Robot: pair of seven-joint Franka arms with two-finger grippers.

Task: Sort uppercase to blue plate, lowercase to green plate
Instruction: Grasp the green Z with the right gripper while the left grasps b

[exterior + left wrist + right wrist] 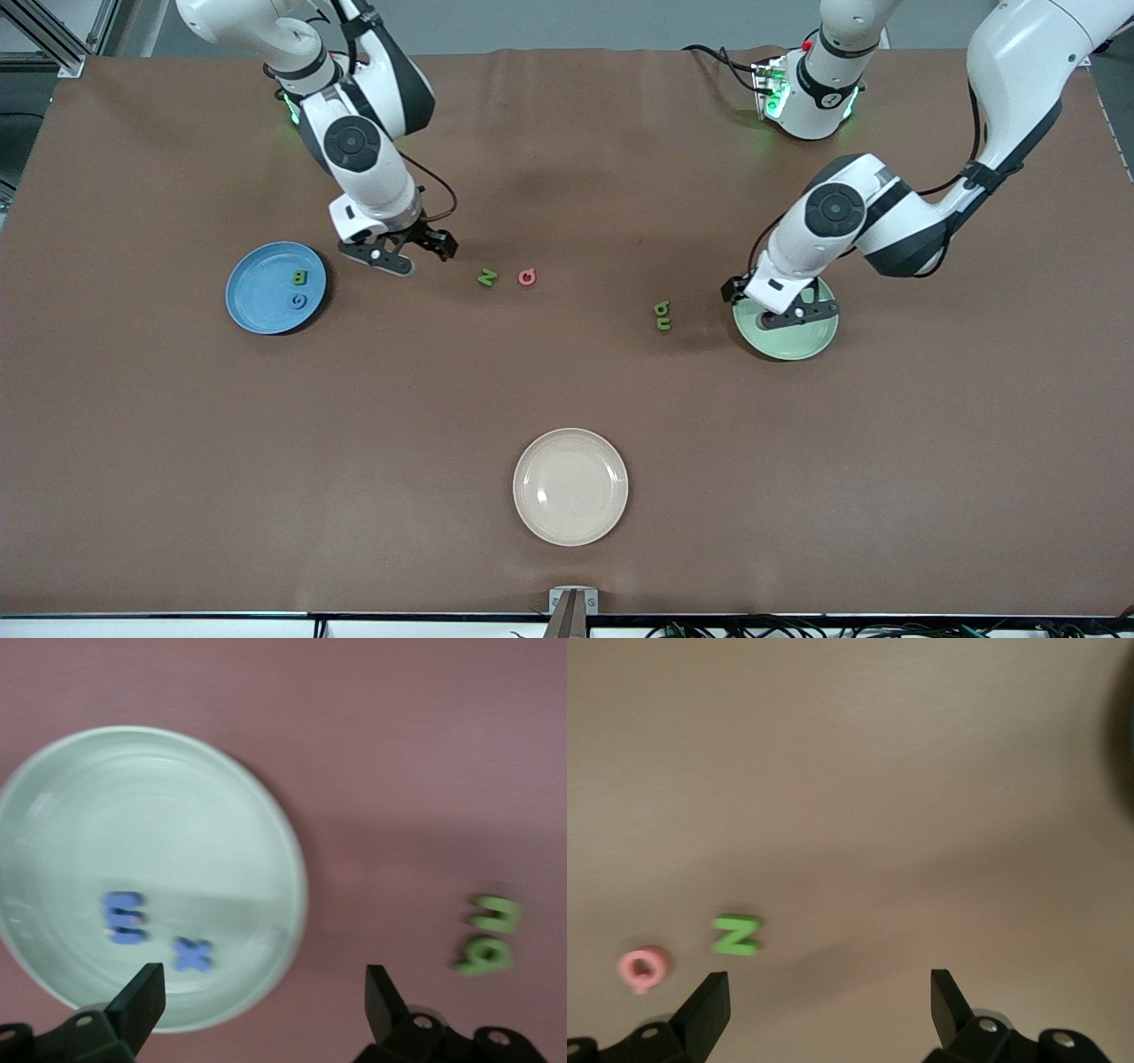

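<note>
The blue plate [275, 288] holds the green B [299, 277] and blue G [298, 301]. The green N [486, 277] and pink Q [527, 277] lie on the table mid-way; both show in the right wrist view, the N [735, 935] and the Q [643, 967]. My right gripper [412, 257] is open and empty, between the blue plate and the N. The green plate [811, 341] holds the blue m [124, 918] and blue cross [193, 954]. Two green lowercase letters [662, 315] lie beside it [487, 934]. My left gripper [780, 310] is open and empty over the green plate's edge [297, 895].
A cream plate [570, 486] sits nearer the front camera, mid-table. The brown table surface [567, 399] stretches around it.
</note>
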